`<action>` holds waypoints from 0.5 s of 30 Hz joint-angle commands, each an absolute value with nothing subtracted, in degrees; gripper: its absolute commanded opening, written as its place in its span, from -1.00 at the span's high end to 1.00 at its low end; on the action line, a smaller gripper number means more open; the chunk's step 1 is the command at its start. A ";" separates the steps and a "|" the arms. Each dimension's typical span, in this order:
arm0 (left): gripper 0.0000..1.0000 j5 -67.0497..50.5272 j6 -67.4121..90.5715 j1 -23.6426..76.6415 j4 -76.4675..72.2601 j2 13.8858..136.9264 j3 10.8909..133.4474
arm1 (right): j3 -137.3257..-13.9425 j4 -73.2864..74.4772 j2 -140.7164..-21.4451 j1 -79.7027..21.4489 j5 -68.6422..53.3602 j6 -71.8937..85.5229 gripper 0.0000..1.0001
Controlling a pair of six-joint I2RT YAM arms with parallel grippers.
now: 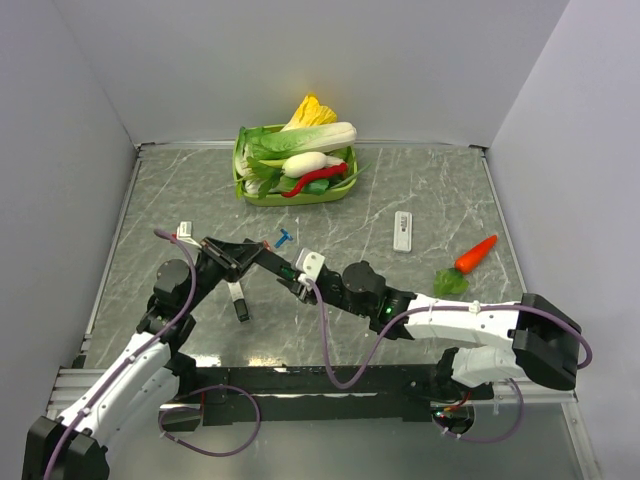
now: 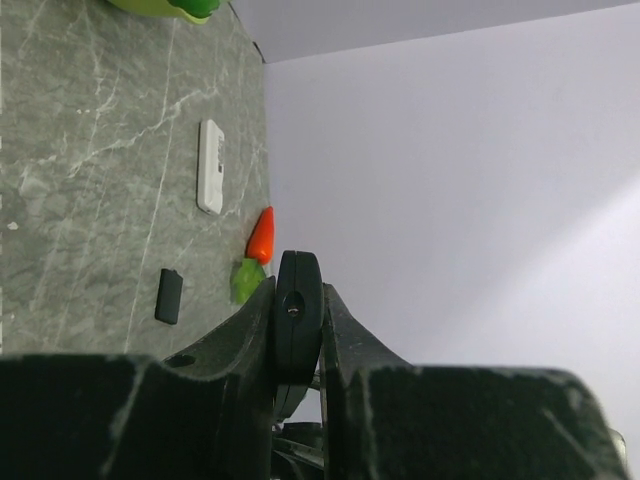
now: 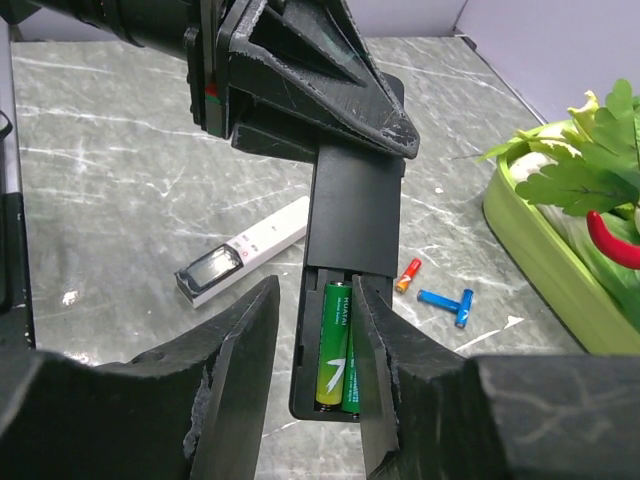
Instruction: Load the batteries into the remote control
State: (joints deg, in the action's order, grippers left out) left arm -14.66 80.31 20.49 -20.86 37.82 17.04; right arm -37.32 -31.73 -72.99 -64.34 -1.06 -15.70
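My left gripper [image 1: 238, 261] is shut on a black remote control [image 1: 268, 262] and holds it above the table; in the left wrist view [image 2: 298, 305] the remote [image 2: 297, 330] stands end-on between the jaws. In the right wrist view the remote [image 3: 355, 200] has its battery bay uncovered, with two green batteries [image 3: 335, 345] lying side by side in it. My right gripper [image 3: 315, 290] is open, its fingers straddling the bay; it also shows in the top view [image 1: 298, 278]. A red battery [image 3: 407, 274] and two blue batteries [image 3: 440, 299] lie on the table beyond the remote.
A green basket [image 1: 290, 197] of vegetables stands at the back, with a red chilli [image 3: 612, 240] in it. A white remote [image 1: 402, 232] and a toy carrot [image 1: 475, 254] lie at the right. Another white device [image 3: 240, 255] lies below the held remote. A small black cover [image 2: 168, 296] lies on the table.
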 commanded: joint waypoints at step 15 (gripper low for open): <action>0.98 -13.71 80.42 20.74 -21.19 33.75 23.46 | -39.64 -14.15 -77.43 -71.27 10.71 -21.18 0.09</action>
